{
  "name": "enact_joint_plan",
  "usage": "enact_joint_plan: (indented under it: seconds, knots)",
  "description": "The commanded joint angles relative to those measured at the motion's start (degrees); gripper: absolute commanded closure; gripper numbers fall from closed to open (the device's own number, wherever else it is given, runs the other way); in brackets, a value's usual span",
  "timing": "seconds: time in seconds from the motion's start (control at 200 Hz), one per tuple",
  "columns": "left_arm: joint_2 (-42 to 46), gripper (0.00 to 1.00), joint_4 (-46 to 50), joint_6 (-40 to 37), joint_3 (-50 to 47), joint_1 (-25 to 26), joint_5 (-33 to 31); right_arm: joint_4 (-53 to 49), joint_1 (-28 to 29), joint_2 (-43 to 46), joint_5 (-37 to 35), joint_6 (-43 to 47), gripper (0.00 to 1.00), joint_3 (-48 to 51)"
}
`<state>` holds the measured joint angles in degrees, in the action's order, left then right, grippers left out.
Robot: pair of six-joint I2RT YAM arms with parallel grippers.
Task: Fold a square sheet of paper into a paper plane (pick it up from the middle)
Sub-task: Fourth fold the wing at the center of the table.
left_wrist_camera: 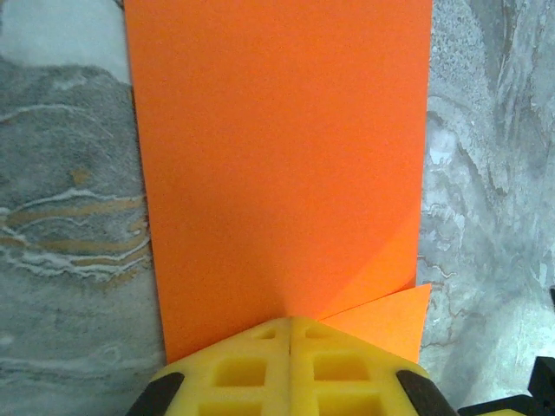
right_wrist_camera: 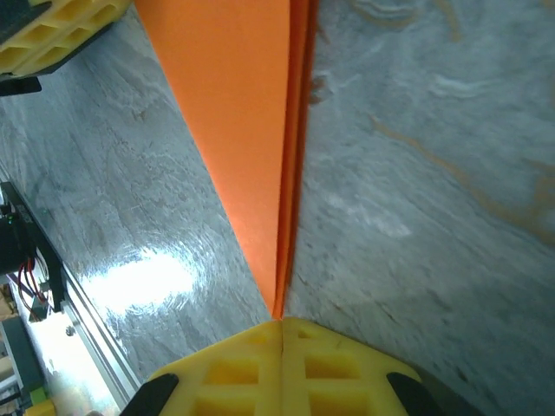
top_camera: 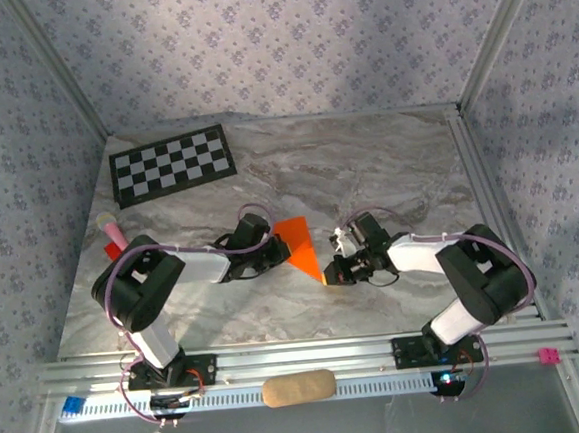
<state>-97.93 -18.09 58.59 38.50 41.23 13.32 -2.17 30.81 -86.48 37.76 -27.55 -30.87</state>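
The left gripper [left_wrist_camera: 290,329] is pinched closed partway along the folded sheet of paper [left_wrist_camera: 277,156]. The right gripper [right_wrist_camera: 281,326] is pinched closed on the sheet's pointed tip, where two layers meet along a crease. The sheet spans between them, nearer the arms than the checkerboard sheet [top_camera: 173,164] and off to its right. Whether it rests on the table [top_camera: 396,168] cannot be told. It looks light, thin and limp, likely to buckle, slip or tear if pulled. The doubled layers by the crease seem the firmest hold.
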Motion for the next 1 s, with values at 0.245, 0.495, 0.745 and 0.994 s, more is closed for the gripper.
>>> enact_joint_plan:
  seconds: [0.245, 0.495, 0.745, 0.994]
  knots:
    - [1.3, 0.93, 4.85, 5.15, -1.02, 2.84, -3.04, -4.69, -1.38, 7.37, -11.89, -3.59, 0.77, -3.64]
    - [7.83, 0.85, 10.45, 6.05, 0.47, 6.07, -10.69, -6.3, 0.27, 2.95, -16.79, -2.96, 0.73, -8.34]
    - [15.2, 0.72, 16.24, 0.19, -0.5, 0.68, -9.97, -3.65, 1.4, -3.0, -15.45, -3.39, 0.71, -11.89]
    - [16.71, 0.61, 14.92, -1.81, -2.78, -4.57, -3.89, -3.22, 1.21, -7.14, -13.96, -2.34, 0.72, -14.04]
